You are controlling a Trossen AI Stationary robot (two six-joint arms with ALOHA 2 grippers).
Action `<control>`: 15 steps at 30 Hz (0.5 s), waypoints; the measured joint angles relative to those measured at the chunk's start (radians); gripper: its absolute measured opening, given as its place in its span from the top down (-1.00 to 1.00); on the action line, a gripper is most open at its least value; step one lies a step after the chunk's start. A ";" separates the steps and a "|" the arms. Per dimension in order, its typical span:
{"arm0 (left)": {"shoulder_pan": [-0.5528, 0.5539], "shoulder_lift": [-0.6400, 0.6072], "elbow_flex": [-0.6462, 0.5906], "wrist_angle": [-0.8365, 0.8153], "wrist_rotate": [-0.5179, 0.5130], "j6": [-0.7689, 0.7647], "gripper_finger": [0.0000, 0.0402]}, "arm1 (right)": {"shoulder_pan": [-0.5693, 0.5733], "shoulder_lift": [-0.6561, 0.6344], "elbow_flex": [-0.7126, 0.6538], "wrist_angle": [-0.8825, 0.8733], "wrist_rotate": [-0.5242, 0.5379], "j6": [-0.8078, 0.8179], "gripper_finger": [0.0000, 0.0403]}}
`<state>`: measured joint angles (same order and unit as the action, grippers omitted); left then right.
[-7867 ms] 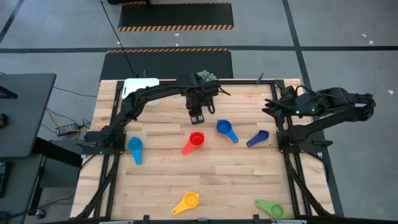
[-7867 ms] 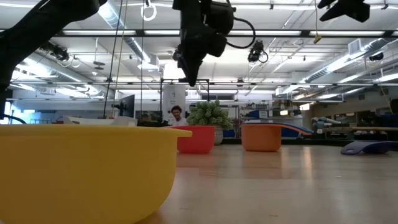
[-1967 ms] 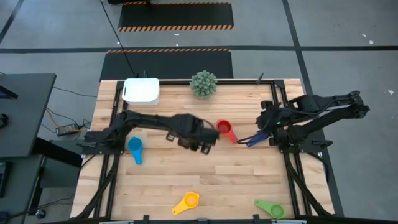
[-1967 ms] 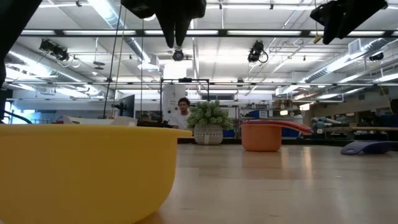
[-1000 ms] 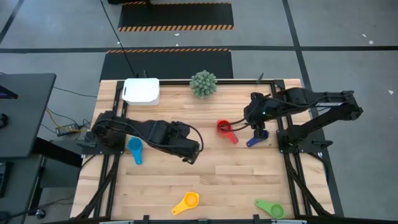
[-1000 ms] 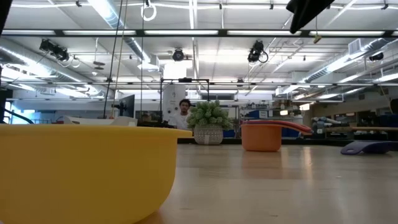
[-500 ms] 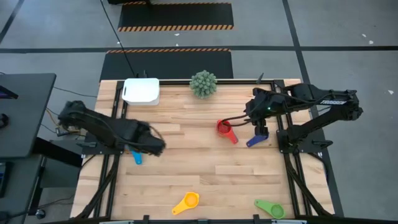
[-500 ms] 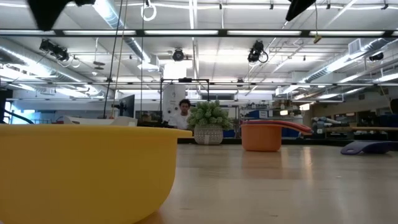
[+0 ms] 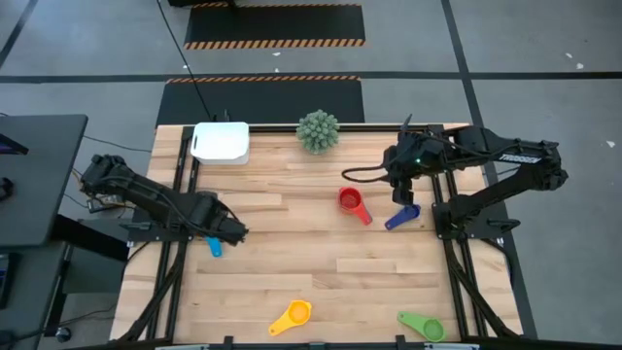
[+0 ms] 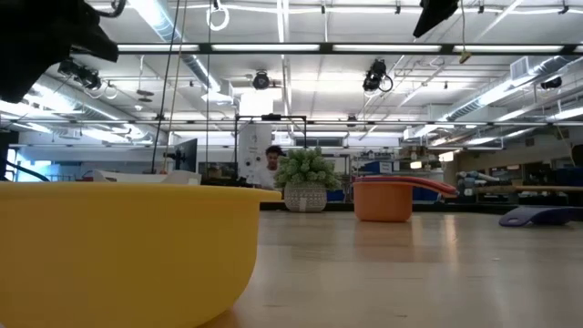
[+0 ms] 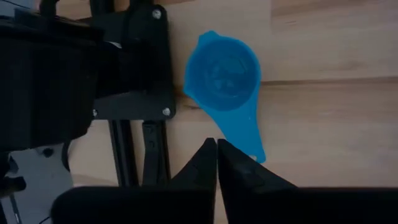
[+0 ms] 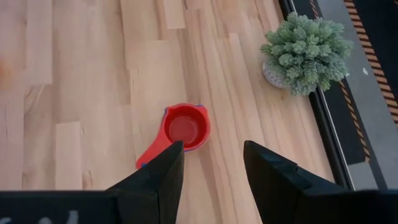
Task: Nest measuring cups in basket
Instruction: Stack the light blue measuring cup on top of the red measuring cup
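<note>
My left gripper [image 9: 233, 233] [image 11: 216, 144] is shut and hovers by the table's left edge, just above the light blue measuring cup [image 9: 214, 245] [image 11: 224, 68] lying flat on the wood. A red cup [image 9: 352, 202] [image 12: 185, 129] sits inside a blue cup at mid-table. My right gripper [image 9: 402, 192] [image 12: 211, 144] is open and raised, between that pair and the dark blue cup [image 9: 401, 217]. The yellow cup [image 9: 292, 316] [image 10: 118, 246] and the green cup [image 9: 421, 325] lie near the near edge. The white basket [image 9: 220, 142] stands at the far left corner.
A green spiky plant [image 9: 318, 130] [image 12: 308, 50] in a small pot stands at the far edge, right of the basket. The left arm's base frame [image 11: 130, 74] lies right beside the light blue cup. Bare wood stretches across the table's middle and near half.
My left arm has drawn back from the middle of the table toward the left edge, and its gripper now hangs over the light blue cup. The red cup is now nested in the blue one. My right gripper has stayed near the dark blue cup.
</note>
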<state>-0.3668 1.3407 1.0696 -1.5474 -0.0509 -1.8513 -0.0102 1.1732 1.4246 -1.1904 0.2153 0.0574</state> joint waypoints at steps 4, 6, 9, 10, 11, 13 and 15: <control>0.000 0.000 -0.005 0.008 -0.001 0.037 0.93 | -0.005 0.000 0.000 0.000 -0.027 -0.011 0.14; 0.000 0.000 -0.005 0.010 -0.014 0.064 0.88 | -0.008 0.004 0.000 -0.004 -0.113 -0.061 0.14; 0.000 0.000 -0.005 0.009 -0.033 0.076 0.83 | -0.012 0.016 -0.004 -0.008 -0.239 -0.150 0.14; 0.000 0.000 -0.005 0.011 -0.034 0.078 0.82 | -0.011 0.022 -0.005 -0.007 -0.254 -0.167 0.14; 0.000 0.000 -0.005 0.015 -0.034 0.085 0.81 | -0.012 0.034 -0.006 -0.011 -0.257 -0.177 0.14; 0.000 0.000 -0.005 0.043 -0.034 0.116 0.81 | -0.014 0.055 -0.006 -0.009 -0.248 -0.193 0.15; 0.000 0.000 -0.005 0.066 -0.039 0.150 0.81 | -0.015 0.074 -0.006 -0.009 -0.229 -0.206 0.15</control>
<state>-0.3672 1.3407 1.0641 -1.4813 -0.0899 -1.7014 -0.0250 1.2472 1.4183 -1.1993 -0.0133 -0.1486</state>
